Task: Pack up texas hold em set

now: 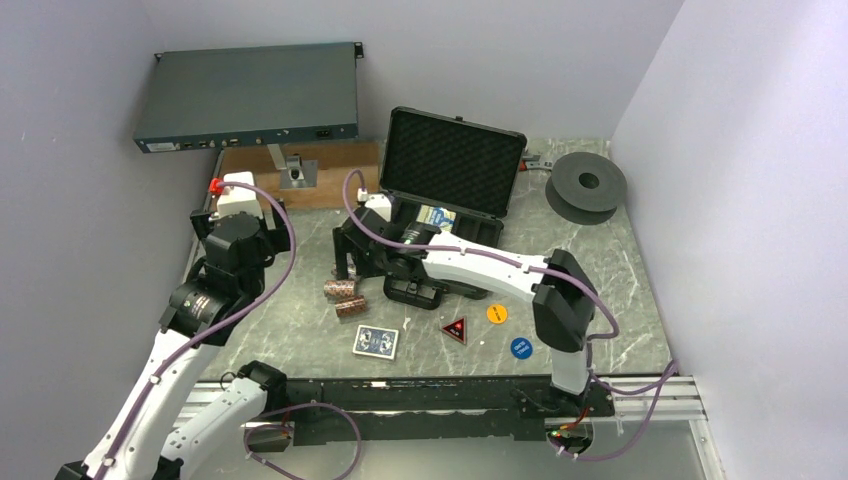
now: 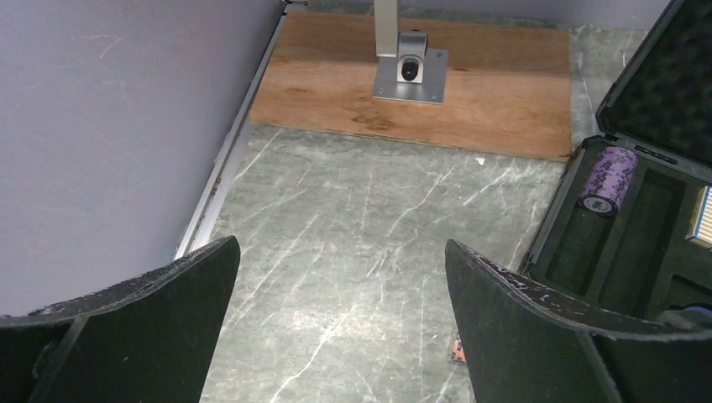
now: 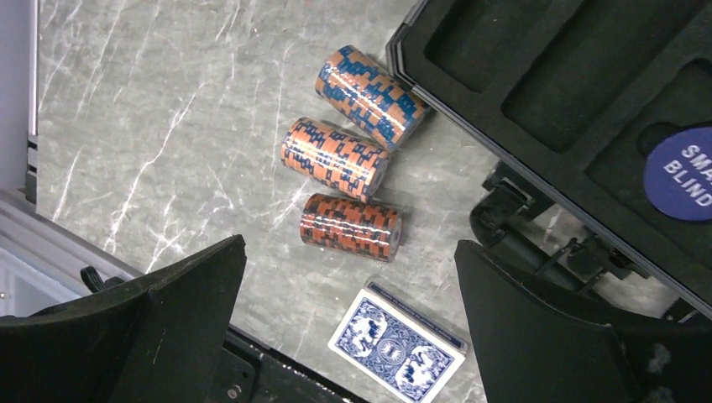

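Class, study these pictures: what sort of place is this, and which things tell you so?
Most likely a robotics lab test cell: a left arm and right arm are bolted at the near edge of the table, plain walls box it in, and a grey rack unit sits at the back.

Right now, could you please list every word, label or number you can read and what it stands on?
"SMA" over "BLIND", cut by the picture's edge: blue disc in the case foam.
Too small to read: print on the orange button, blue button, red-triangle button and rack unit front.
No words legible: card deck back, chip rolls.
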Controlling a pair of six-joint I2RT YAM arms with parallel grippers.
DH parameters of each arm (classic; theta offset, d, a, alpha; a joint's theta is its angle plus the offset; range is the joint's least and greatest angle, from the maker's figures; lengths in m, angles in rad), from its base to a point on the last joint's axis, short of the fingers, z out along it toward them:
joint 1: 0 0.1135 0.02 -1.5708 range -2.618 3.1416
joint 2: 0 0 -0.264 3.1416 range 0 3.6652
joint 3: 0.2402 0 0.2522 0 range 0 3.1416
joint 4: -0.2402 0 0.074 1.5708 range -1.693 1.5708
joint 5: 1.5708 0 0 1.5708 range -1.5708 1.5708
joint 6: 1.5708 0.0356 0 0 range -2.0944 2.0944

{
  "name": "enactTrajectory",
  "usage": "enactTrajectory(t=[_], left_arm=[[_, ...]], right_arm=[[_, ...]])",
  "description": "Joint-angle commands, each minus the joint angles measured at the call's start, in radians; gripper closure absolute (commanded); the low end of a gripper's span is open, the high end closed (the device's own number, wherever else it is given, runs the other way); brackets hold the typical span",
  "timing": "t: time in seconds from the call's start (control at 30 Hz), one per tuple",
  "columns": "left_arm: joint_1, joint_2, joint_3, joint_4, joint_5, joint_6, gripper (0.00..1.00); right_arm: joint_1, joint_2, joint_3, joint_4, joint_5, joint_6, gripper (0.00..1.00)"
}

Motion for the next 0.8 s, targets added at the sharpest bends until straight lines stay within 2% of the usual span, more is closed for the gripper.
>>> enactTrajectory(t=[0.0,0.1,0.23,0.77], left_arm=[[0.005,0.002,0.021,-0.003,-0.005,-0.003,0.01],[0.005,0.001,0.036,-0.034,-0.019,-0.007,0.01],[0.007,-0.032,-0.031,0.02,0.01,0.0,0.01],[0.008,-0.061,-0.044,-0.003,-0.018,-0.022,0.01]], right_arm=[[0.031,0.043,0.093,-0.045,0.033,0.005,0.0],[0.05,0.076,0.119,-0.061,0.038,-0.006,0.0],[0.064,0.118,0.148,-0.082,0.035,-0.015,0.0],[0.092,0.239,0.24,-0.145,0.058,0.003,0.01]])
